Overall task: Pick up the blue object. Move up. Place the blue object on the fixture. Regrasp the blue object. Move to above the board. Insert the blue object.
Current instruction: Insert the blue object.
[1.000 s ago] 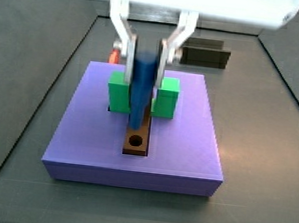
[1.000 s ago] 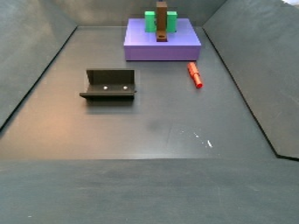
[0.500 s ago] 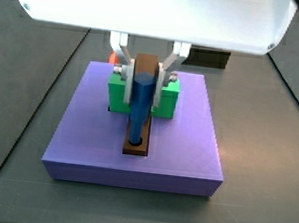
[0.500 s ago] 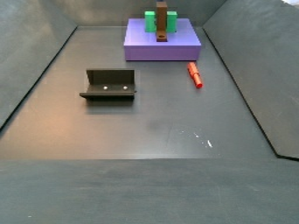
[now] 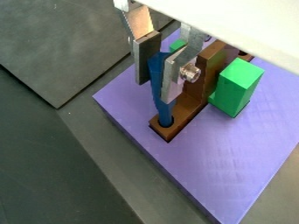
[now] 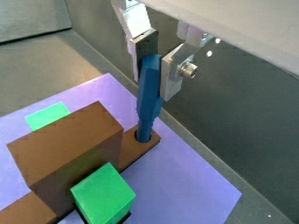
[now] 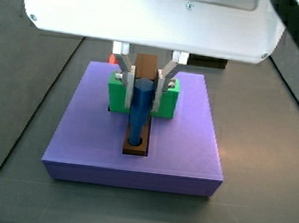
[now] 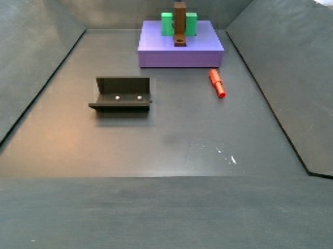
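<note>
Over the lavender board (image 7: 135, 142), on a matte dark-grey floor (image 8: 169, 136) walled by sloping grey panels

Gripper (image 5: 160, 66) hangs above the brown strip (image 6: 70, 157), its flat silver fingers (image 6: 177, 66) clamped on the slim blue object (image 6: 149, 92), which stands upright with its lower tip in the strip's round hole; a glossy green block (image 5: 239, 85) flanks it; the dark fixture (image 8: 121, 94) and small red piece (image 8: 217, 83) lie apart on the floor

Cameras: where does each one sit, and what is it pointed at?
Wrist views: both ride on the arm and look down at the claw holding the blue object over the board.
Side view, close: faces the board; the claw shows.
Side view, far: sees the fixture, board, red piece; no arm.
</note>
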